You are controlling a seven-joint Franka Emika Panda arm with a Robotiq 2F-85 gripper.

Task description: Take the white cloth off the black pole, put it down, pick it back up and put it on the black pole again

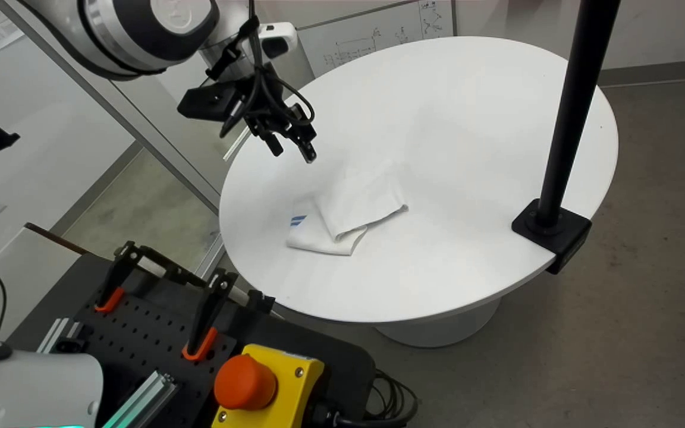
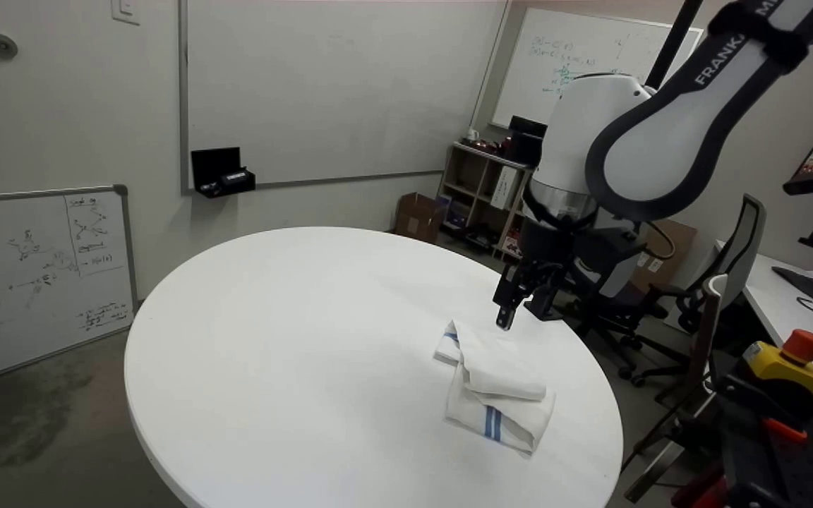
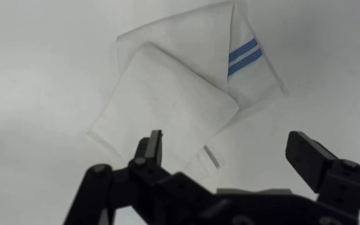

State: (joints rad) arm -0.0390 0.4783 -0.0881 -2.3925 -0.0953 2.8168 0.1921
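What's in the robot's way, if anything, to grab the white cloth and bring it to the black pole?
Nothing visible. Only air separates the open fingers from the white cloth, and in an exterior view just the white tabletop lies between the cloth and the black pole. Its top isn't shown there.

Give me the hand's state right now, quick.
Hand: open, holding nothing; the white cloth lies loosely folded on the round white table.
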